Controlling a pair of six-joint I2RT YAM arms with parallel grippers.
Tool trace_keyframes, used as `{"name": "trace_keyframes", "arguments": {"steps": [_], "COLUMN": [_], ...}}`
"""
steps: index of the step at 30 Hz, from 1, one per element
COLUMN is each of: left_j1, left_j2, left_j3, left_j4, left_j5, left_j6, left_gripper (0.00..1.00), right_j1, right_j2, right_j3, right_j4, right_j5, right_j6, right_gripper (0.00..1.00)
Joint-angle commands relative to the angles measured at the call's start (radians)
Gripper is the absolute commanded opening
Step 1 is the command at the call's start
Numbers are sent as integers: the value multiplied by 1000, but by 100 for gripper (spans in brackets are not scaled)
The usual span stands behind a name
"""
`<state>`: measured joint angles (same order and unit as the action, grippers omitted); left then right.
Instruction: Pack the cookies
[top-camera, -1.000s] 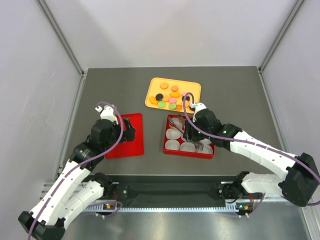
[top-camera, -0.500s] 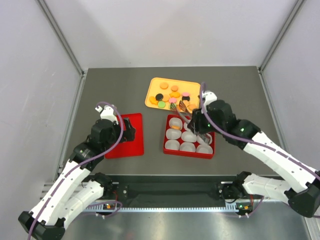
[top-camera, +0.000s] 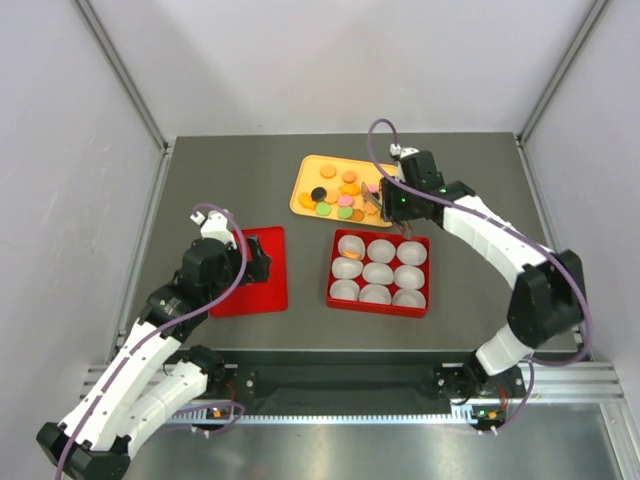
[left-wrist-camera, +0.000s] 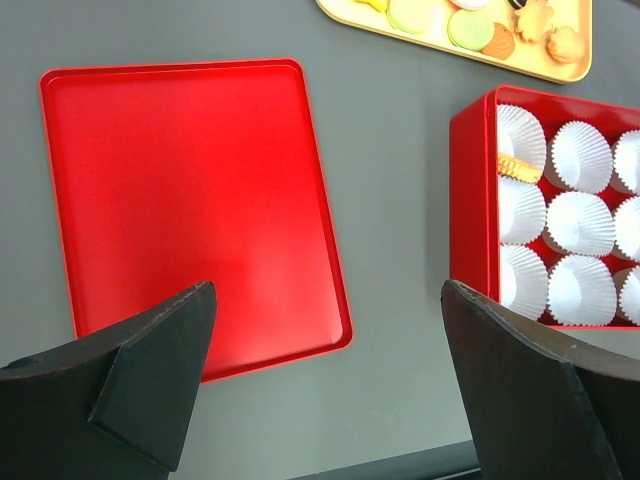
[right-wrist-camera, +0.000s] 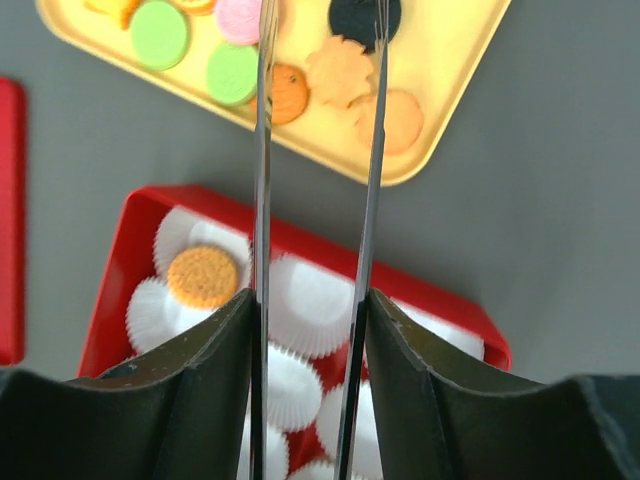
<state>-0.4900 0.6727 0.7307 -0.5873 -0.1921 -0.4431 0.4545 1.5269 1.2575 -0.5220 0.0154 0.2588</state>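
1. Hovering over the near-right corner of the yellow tray (top-camera: 378, 170), the right gripper (top-camera: 374, 205) holds a pair of metal tongs slightly apart with nothing between them, seemingly lined up for a pick.
2. The left gripper (left-wrist-camera: 328, 300) hangs wide open and empty above the red lid (left-wrist-camera: 180, 200).
3. Most cookies (top-camera: 340, 197) lie on the tray. One orange cookie (right-wrist-camera: 202, 277) sits in a left-column paper cup (left-wrist-camera: 583, 155) of the red box (left-wrist-camera: 470, 200).

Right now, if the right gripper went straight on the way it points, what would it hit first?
Probably the yellow tray, between the pink cookie and the black cookie. The right gripper, holding open tongs, aims there, though its height above the tray is unclear.
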Motion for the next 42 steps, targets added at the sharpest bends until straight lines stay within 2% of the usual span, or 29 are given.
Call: {"name": "trace_keyframes", "arguments": {"steps": [1, 7, 23, 33, 42], "left_j1": [1, 1, -1, -1, -2], "left_j2": [7, 5, 10, 8, 8], "left_j3": [1, 1, 1, 1, 1], "left_j4": [20, 18, 17, 15, 17], "left_j5": [-12, -15, -18, -23, -24], "left_j6": [0, -2, -2, -3, -3], "left_gripper": [99, 99, 99, 99, 99], "right_j1": [-22, -23, -36, -37, -45], "right_j2": [82, 174, 334, 339, 247], "right_j3": [129, 194, 283, 307, 309], "right_j4": [53, 51, 31, 27, 10], "right_j5": [46, 83, 78, 77, 81], "right_j6": [-39, -38, -44, -49, -46], "right_gripper": [47, 50, 49, 34, 31]}}
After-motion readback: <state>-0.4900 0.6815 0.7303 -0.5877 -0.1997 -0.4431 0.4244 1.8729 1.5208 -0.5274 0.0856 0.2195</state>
